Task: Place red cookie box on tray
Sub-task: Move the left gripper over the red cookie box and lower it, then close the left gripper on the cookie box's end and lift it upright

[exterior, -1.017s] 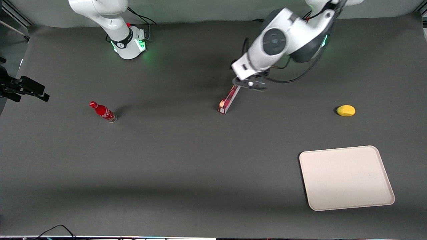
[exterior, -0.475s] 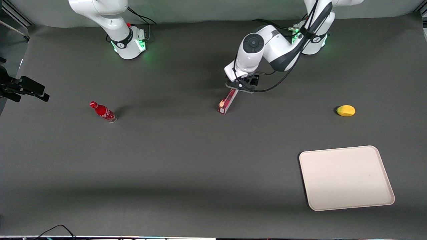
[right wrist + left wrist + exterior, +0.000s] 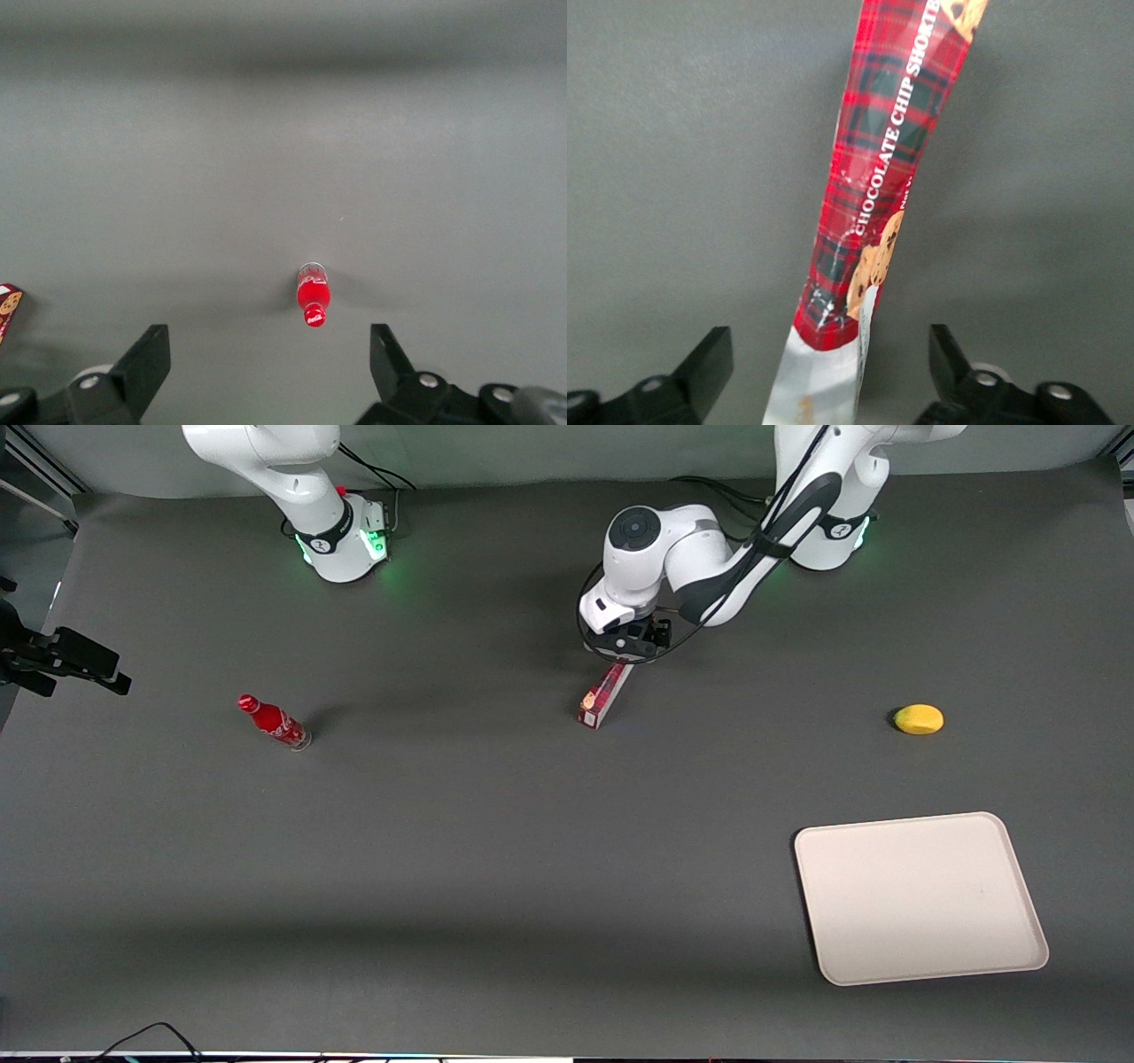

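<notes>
Two risks stand out to us: the gripper (image 3: 627, 648) hangs spread wide over the end of the red cookie box (image 3: 604, 694) farthest from the front camera, gripping nothing, and since the box stands thin on its long edge on the table (image 3: 496, 850), one finger (image 3: 709, 367) touching first would probably tip it flat. Gripped so near one end, the long box could also swing or slip on the carry to the tray (image 3: 917, 895), which lies well apart toward the front camera's end. We cannot see that end of the box under the wrist from the front, and the wrist view cuts off its length.
</notes>
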